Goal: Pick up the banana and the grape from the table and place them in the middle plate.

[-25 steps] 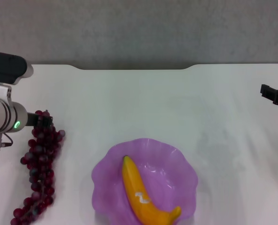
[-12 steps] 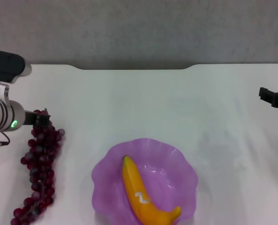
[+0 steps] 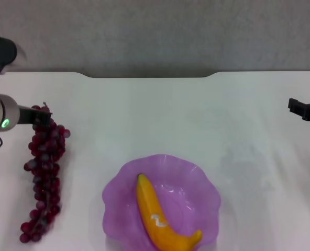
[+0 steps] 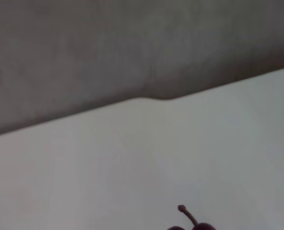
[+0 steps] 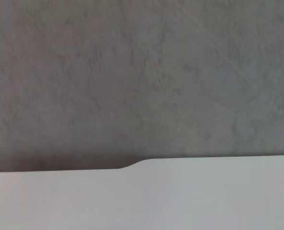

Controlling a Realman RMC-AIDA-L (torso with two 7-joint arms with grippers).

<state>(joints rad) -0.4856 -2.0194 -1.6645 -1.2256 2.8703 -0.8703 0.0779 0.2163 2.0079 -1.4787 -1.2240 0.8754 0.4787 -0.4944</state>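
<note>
The grape (image 3: 44, 167), a long dark red-purple bunch, hangs at the left of the table (image 3: 170, 115). My left gripper (image 3: 40, 116) is shut on its top end, and the lower part trails down toward the front. Its stem and top berries just show in the left wrist view (image 4: 187, 218). The banana (image 3: 157, 219), yellow-orange, lies inside the middle plate (image 3: 207, 183), a translucent purple plate with a wavy rim at the front centre. My right gripper (image 3: 304, 109) is open and empty at the far right edge, well away from the plate.
The table's notched back edge (image 3: 150, 76) runs in front of a grey wall; it also shows in the right wrist view (image 5: 132, 165). Bare white tabletop lies between the grape and the plate.
My left gripper has moved back and up with the top of the grape bunch; the bunch is drawn along and its lower end has come into view. The right gripper has barely moved.
</note>
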